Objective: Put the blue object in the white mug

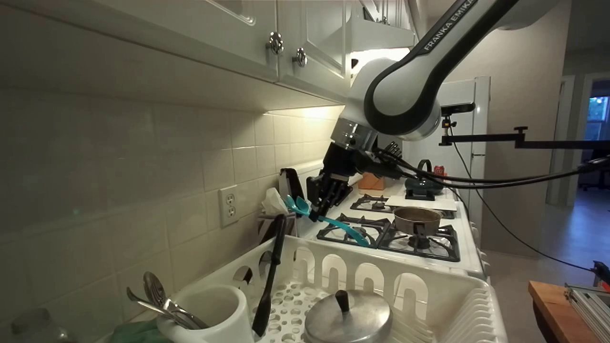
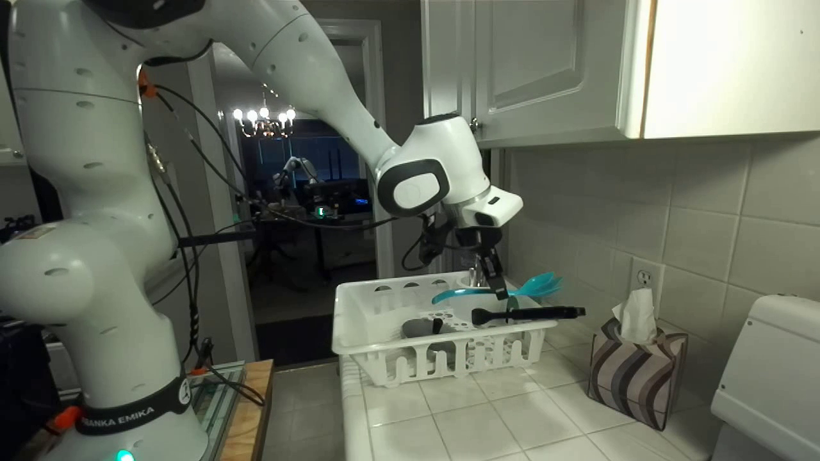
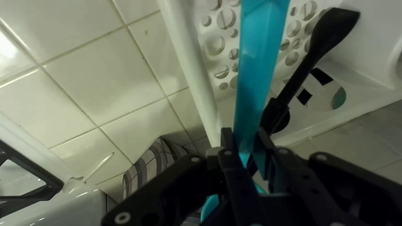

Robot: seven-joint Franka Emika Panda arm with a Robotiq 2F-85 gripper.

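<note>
My gripper [image 3: 244, 134] is shut on the handle of the blue object [image 3: 259, 53], a teal utensil, with its fingertips on either side. In an exterior view the blue object [image 1: 350, 231] slopes: its forked head points toward the tiled wall and its handle end dips lower. It looks closer to level in an exterior view, where the gripper [image 2: 501, 294] holds the utensil [image 2: 541, 285] above the rack. The white mug [image 1: 238, 321] stands in the rack's near left corner with metal spoons [image 1: 164, 305] leaning in it, apart from the gripper.
The white dish rack [image 1: 457, 281] holds a black long-handled utensil [image 1: 269, 286] and a metal lid [image 1: 350, 317]. Beyond it stands a stove with a pot [image 1: 417, 221]. Cabinets [image 1: 310, 43] hang overhead along the wall. A tissue box [image 2: 637, 368] sits on the counter.
</note>
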